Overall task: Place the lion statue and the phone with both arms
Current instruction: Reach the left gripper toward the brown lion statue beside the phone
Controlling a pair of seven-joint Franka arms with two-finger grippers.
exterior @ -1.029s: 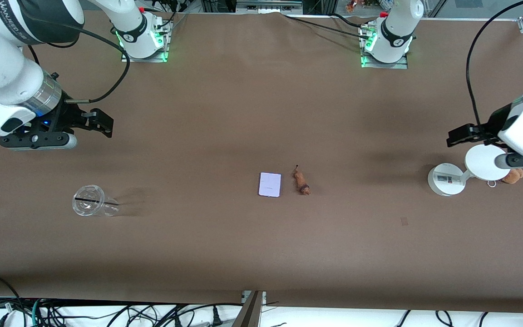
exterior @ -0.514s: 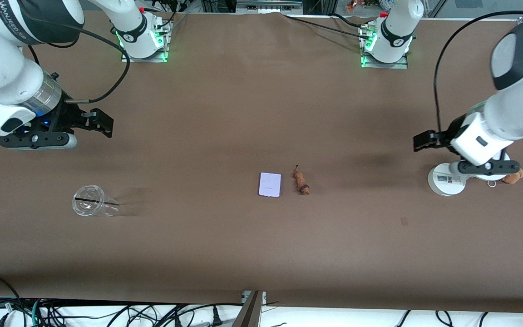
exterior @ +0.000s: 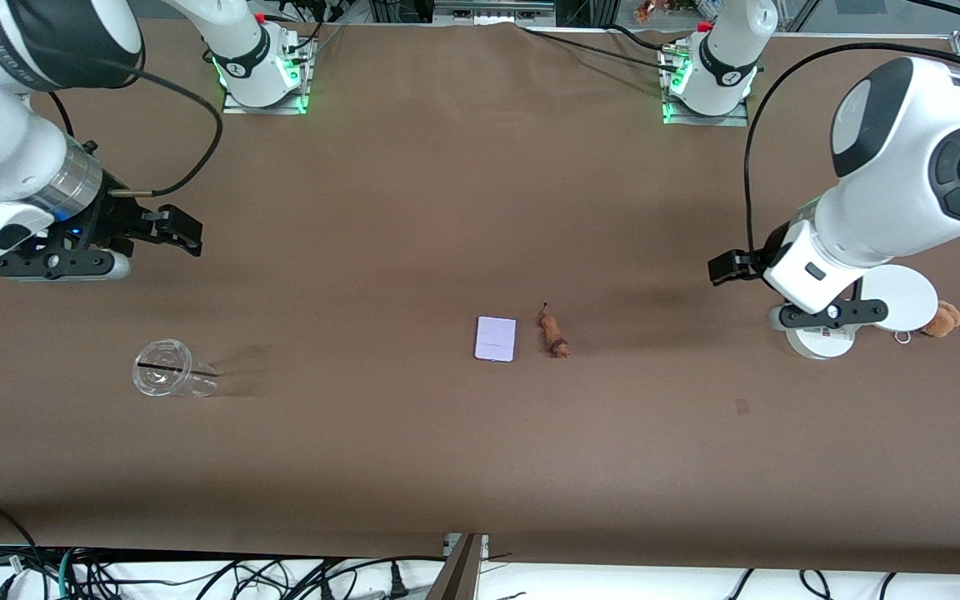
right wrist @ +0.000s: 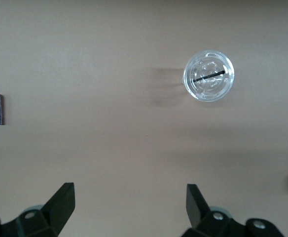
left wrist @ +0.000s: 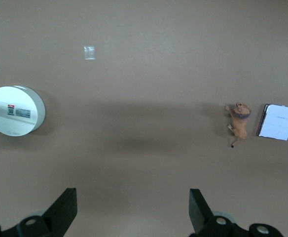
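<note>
I see the flat pale lavender phone (exterior: 496, 338) lying mid-desk, with the small orange-brown lion statue (exterior: 554, 332) just beside it toward the left arm's end. My left gripper (left wrist: 132, 210) hangs near the white round-based stand (exterior: 813, 340), fingers wide, empty. My right gripper (right wrist: 129, 207) waits above bare desk, fingers wide.

The left gripper (exterior: 730, 268) has swung in toward the lion statue (exterior: 554, 333); the right gripper (exterior: 184, 227) seems slightly shifted.
</note>
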